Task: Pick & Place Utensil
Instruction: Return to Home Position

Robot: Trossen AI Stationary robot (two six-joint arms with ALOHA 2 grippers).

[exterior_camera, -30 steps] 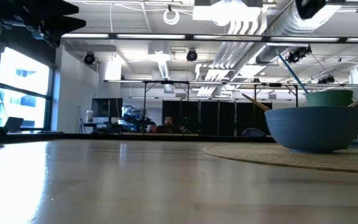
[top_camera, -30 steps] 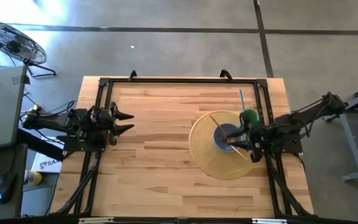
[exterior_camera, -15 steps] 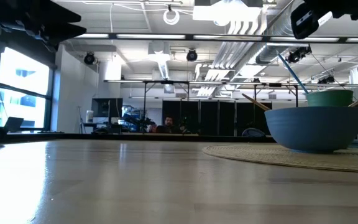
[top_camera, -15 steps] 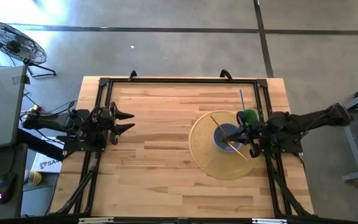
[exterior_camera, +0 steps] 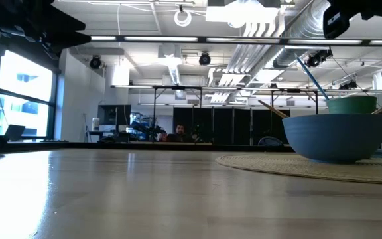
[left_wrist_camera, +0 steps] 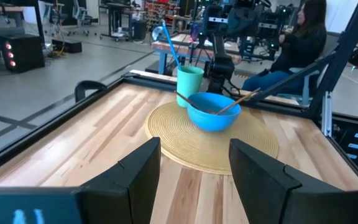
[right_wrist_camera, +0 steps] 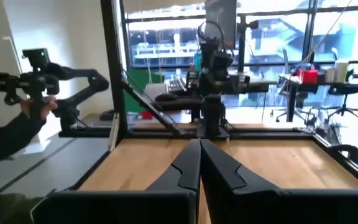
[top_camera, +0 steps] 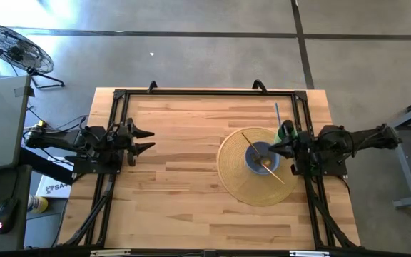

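A blue bowl [top_camera: 259,158] stands on a round woven mat [top_camera: 237,178] at the table's right side. Two long wooden utensils rest in the bowl, their handles past opposite sides of the rim [exterior_camera: 270,108]. Behind the bowl stands a green cup [top_camera: 286,131] with a blue utensil [top_camera: 277,114] sticking out of it. My right gripper [top_camera: 269,148] hovers shut at the bowl's right edge, above it, holding nothing [right_wrist_camera: 199,163]. My left gripper [top_camera: 148,140] waits open near the table's left edge [left_wrist_camera: 194,168], far from the mat.
A black frame [top_camera: 205,92] runs along the table's far edge and down both sides. Bare wood [top_camera: 184,185] stretches between the left gripper and the mat. A person sits beyond the table's right side [left_wrist_camera: 300,43]. A fan [top_camera: 13,46] stands on the floor.
My right gripper has shifted a little toward the table's far edge. The two wooden utensils stay resting in the bowl. The left arm has kept still.
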